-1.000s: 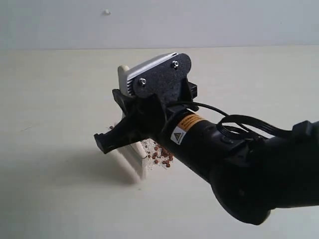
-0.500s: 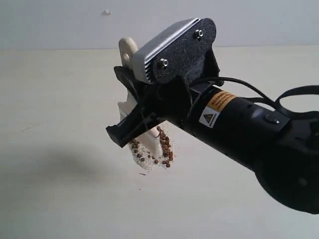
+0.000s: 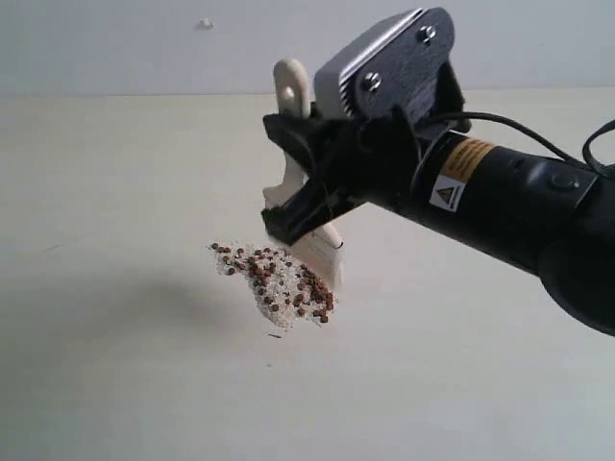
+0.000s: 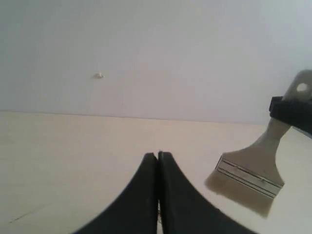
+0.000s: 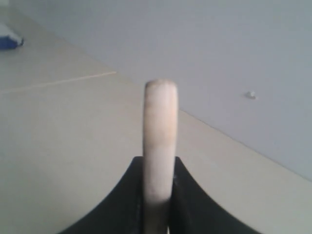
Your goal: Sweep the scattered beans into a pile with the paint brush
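Observation:
The paint brush (image 3: 291, 88) is upright in my right gripper (image 3: 280, 179), which is shut on its cream handle. Its off-white bristles (image 3: 324, 257) hang just above the table, at the far right edge of the beans (image 3: 277, 283). The reddish-brown beans lie in a loose patch mixed with pale crumbs. The right wrist view shows the handle (image 5: 160, 126) edge-on, clamped in the right gripper (image 5: 159, 165). My left gripper (image 4: 158, 157) is shut and empty, well above the table, and its view shows the brush (image 4: 246, 176) to one side.
The cream table (image 3: 115, 192) runs back to a pale wall with a small white speck (image 3: 205, 23). A blue and white object (image 5: 9, 40) lies at the table's far end in the right wrist view. The right arm (image 3: 519, 206) reaches in over the table.
My right arm has swung up and to the right with the brush. The bristles have come off the beans, so most of the patch now shows.

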